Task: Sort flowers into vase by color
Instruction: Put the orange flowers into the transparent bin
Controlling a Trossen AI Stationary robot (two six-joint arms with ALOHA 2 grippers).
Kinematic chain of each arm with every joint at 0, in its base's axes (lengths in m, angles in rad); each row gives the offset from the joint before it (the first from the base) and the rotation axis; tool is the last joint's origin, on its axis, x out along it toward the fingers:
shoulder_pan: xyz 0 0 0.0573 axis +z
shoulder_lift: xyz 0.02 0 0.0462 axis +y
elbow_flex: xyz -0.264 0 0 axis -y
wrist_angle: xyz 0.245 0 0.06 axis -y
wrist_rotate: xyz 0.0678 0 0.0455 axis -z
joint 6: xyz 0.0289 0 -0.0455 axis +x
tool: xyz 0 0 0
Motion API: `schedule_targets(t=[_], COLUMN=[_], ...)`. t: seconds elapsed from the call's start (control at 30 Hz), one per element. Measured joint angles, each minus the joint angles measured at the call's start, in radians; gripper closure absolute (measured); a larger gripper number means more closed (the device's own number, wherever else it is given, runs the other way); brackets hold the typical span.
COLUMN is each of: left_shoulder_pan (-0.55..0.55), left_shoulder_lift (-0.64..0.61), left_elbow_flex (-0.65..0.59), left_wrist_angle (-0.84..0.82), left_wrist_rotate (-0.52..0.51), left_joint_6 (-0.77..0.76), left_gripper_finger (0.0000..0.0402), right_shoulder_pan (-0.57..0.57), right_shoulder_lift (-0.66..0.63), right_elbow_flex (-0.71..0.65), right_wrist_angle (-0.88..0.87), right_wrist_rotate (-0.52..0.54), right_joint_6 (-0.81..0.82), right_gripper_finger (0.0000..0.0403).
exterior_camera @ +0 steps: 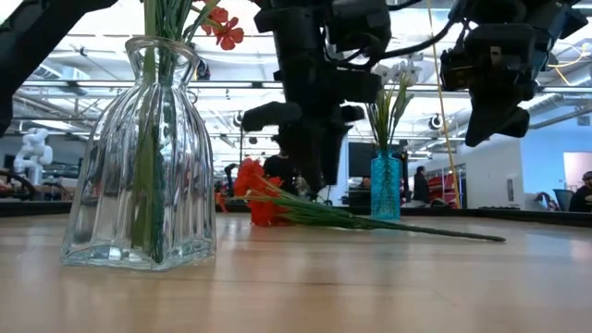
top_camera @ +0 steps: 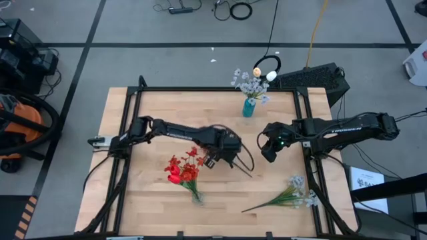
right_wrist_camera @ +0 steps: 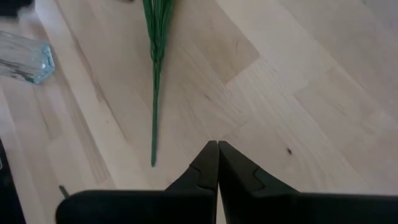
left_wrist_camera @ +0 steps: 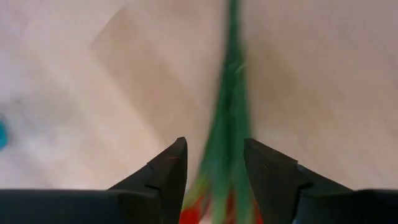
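A red-blossomed stem (exterior_camera: 305,214) lies flat on the table, its blossoms toward the left and its thin stalk (top_camera: 244,169) running right. My left gripper (left_wrist_camera: 214,146) hangs over it, open, with one finger on each side of the green stalk (left_wrist_camera: 227,124) just past the red blossoms. I see no touch. More red flowers (top_camera: 181,170) stand in a clear ribbed glass vase (exterior_camera: 139,157). White sprays (top_camera: 251,85) stand in a teal vase (top_camera: 248,108). A white spray (top_camera: 293,195) lies on the table near the right front. My right gripper (right_wrist_camera: 217,144) is shut and hovers right of centre (top_camera: 269,153).
The right wrist view shows the lying stalk's free end (right_wrist_camera: 153,160) and a corner of the clear vase (right_wrist_camera: 28,57) on bare wood. Black frame rails (top_camera: 303,113) edge the table. Off the table sit a vacuum (top_camera: 17,127) and a keyboard (top_camera: 313,77).
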Motion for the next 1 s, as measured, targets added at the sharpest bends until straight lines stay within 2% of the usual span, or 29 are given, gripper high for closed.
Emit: schedule_targets(t=[0.2, 0.27, 0.37, 0.5, 0.57, 0.63, 0.73, 0.87, 1.0], left_shoulder_pan=[0.100, 0.146, 0.226, 0.333, 0.373, 0.397, 0.428, 0.461, 0.467], left_shoulder_lift=[-0.101, -0.146, -0.218, -0.325, -0.394, -0.483, -0.636, -0.852, -1.050], left_elbow_flex=[0.025, 0.025, 0.015, -0.050, -0.112, -0.195, -0.351, -0.560, -0.716], left_wrist_angle=[-0.086, -0.115, -0.179, -0.204, -0.181, -0.139, -0.032, 0.135, 0.235], left_wrist_rotate=[0.001, 0.030, 0.152, 0.335, 0.389, 0.397, 0.398, 0.387, 0.352], left_joint_6=[-0.038, -0.073, -0.144, -0.215, -0.230, -0.238, -0.267, -0.357, -0.464], left_gripper_finger=[0.0235, 0.0235, 0.0235, 0.0235, 0.0235, 0.0235, 0.0235, 0.0235, 0.0235], right_shoulder_pan=[0.000, 0.000, 0.004, 0.031, 0.051, 0.066, 0.078, 0.078, 0.078], right_shoulder_lift=[0.000, 0.000, 0.003, 0.034, 0.073, 0.131, 0.247, 0.423, 0.591], right_elbow_flex=[0.000, 0.000, -0.001, 0.001, 0.025, 0.080, 0.193, 0.368, 0.547], right_wrist_angle=[0.004, 0.015, 0.073, 0.245, 0.291, 0.296, 0.274, 0.177, 0.005], right_wrist_rotate=[0.000, 0.001, 0.011, 0.094, 0.135, 0.181, 0.188, 0.185, 0.181], right_joint_6=[0.047, 0.072, 0.111, 0.158, 0.164, 0.157, 0.112, 0.038, -0.018], right_gripper_finger=[0.0403, 0.0403, 0.0403, 0.0403, 0.0403, 0.0403, 0.0403, 0.0403, 0.0403])
